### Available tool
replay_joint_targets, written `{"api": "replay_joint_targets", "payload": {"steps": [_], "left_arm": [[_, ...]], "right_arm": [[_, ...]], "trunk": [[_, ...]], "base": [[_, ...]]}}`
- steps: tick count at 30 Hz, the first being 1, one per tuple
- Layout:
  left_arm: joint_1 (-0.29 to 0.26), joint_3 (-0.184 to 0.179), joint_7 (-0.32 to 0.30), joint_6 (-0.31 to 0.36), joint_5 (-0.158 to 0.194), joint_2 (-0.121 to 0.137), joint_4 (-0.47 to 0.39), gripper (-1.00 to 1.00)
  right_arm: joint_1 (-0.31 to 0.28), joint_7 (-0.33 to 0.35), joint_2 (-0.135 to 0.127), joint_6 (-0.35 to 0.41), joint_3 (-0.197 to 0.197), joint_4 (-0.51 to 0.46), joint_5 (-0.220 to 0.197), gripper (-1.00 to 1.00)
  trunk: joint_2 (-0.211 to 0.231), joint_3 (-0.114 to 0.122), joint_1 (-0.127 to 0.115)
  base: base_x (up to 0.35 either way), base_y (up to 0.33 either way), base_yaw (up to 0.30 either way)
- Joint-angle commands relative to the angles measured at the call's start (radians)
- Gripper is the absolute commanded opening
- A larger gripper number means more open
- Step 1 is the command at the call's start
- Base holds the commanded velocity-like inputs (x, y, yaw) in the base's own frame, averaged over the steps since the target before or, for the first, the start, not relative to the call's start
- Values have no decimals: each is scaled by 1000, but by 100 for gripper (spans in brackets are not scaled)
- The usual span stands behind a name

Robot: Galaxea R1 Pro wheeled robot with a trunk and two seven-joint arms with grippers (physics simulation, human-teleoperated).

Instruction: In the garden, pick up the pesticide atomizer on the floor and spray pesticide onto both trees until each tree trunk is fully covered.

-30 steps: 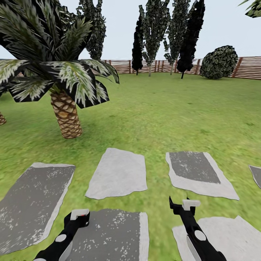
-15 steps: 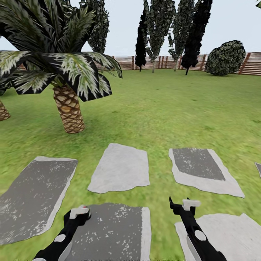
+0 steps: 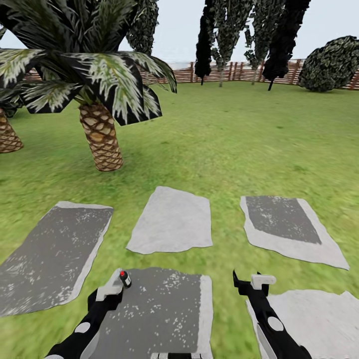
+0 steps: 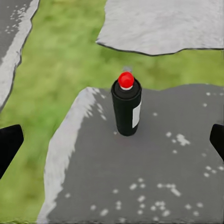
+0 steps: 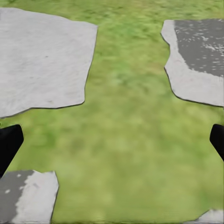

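**Atomizer dead ahead of your left gripper**

The pesticide atomizer (image 4: 127, 109) stands upright on a grey paving slab (image 4: 154, 177), beyond your left gripper's (image 4: 112, 140) spread, empty fingers. Your right gripper (image 5: 112, 140) hangs open over grass (image 5: 126, 140). Expect a light, rigid, smooth can that tips easily: take it mid-body, below the red nozzle (image 4: 126, 80).
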Motion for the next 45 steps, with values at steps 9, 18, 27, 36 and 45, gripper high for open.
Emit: {"api": "replay_joint_targets", "payload": {"steps": [9,18,27,36,45], "left_arm": [[0,0,0,0,0,0,0,100],[0,-1,0,-1,0,-1,0,100],[0,-1,0,-2,0,-2,0,100],[0,-3,0,-8,0,-2,-3,100],[-13,-10,0,-6,-1,-3,-7,100]], "right_arm": [[0,0,0,0,0,0,0,100],[0,-1,-1,0,-1,-1,0,100],[0,-1,-1,0,-1,-3,0,100],[0,-1,0,-1,1,-5,-1,100],[0,-2,-1,0,-1,-5,-2,100]], "trunk": [[-2,-49,4],[-4,-98,8],[-6,-147,12],[-8,-172,14],[-8,-187,15]], "base": [[0,0,113],[0,0,56],[0,0,-93],[0,0,-36],[0,0,-94]]}}
